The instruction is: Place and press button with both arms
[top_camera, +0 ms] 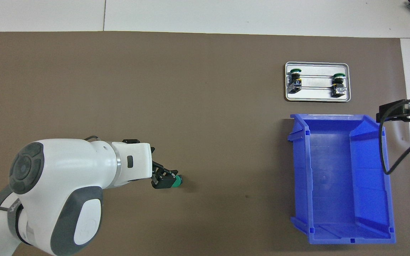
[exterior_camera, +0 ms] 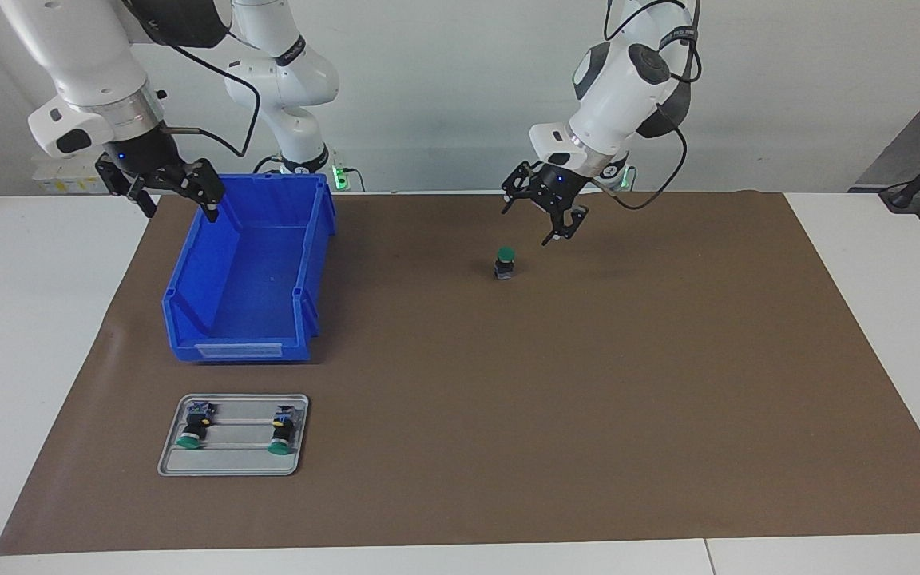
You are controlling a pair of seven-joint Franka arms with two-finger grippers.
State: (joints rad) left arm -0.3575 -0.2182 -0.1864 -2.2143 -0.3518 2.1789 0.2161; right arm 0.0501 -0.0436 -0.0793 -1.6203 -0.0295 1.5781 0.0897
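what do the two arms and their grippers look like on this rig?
Both arms are glossy white, rounded, with grey joint caps and loose black cables. The left gripper and right gripper are black two-finger linkages below silver wrist rings, each showing a small blue light.

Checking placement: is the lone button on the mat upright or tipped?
Upright: the button stands on its base block, green cap on top, alone on the mat.

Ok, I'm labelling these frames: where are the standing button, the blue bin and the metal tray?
standing button (exterior_camera: pixel 505 256): facing view, green cap.
blue bin (exterior_camera: pixel 188 299): facing view, side wall.
metal tray (exterior_camera: pixel 234 469): facing view, rim farthest from robots.
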